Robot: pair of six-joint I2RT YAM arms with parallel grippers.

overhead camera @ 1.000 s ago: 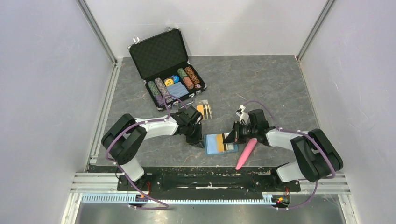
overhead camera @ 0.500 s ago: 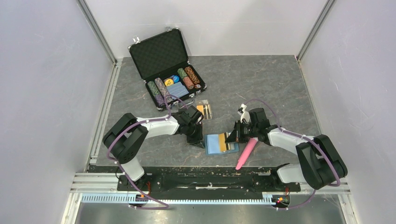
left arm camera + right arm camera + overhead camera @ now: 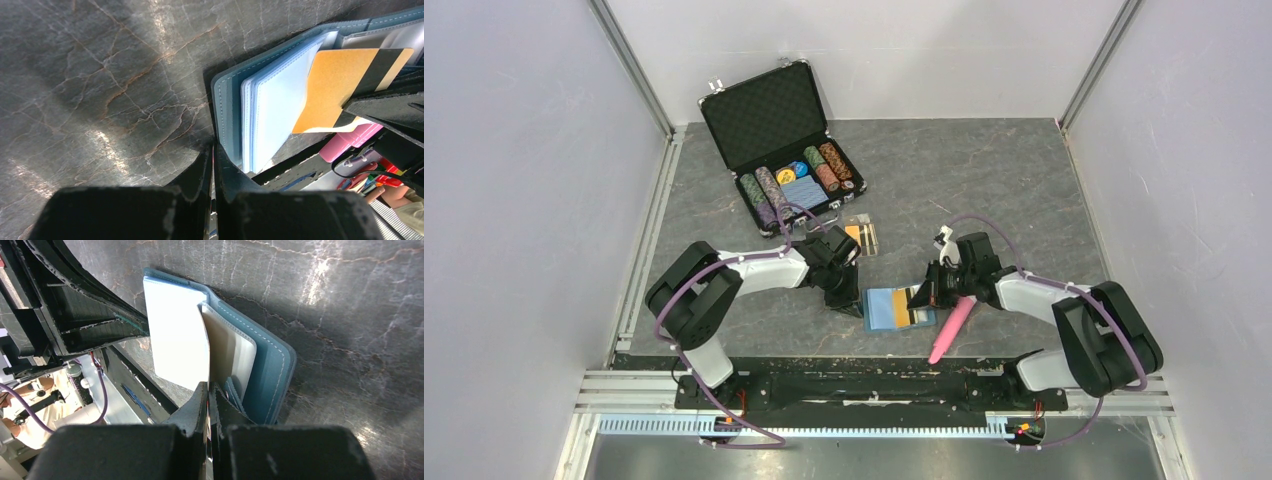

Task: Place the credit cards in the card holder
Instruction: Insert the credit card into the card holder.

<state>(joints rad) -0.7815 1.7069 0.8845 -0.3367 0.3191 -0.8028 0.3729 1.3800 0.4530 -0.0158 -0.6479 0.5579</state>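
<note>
Little has changed since a second ago: your right arm has swung its elbow slightly and brought the right gripper [image 3: 921,297] a touch lower over the holder's right side, while your left arm has stayed where it was. Nearest to you, just ahead of the right arm's base, a pink stick-shaped thing [image 3: 951,330] lies on the grey stone-patterned table [image 3: 1004,180], its far end close under the right forearm. Just beyond it and to the left the card holder [image 3: 882,310] lies open between your two grippers, teal cover down and pale blue sleeves up. Your left gripper [image 3: 849,298] sits at the holder's left edge; its wrist view shows the fingers nearly together, pinching the corner of the teal cover. Your right gripper has its fingers closed tight on a gold-orange credit card [image 3: 332,85] with a dark stripe. That card lies slanted across the pale sleeves, and its free end reaches toward the holder's fold. From the right wrist view the same card shows only as a thin line, and you cannot tell whether its edge is inside a slot. Farther out, behind the left gripper, the other credit cards [image 3: 861,238] lie together on the table. Farthest back on the left stands the open black briefcase [image 3: 769,120], with rows of coloured chips [image 3: 799,180] in its tray.
</note>
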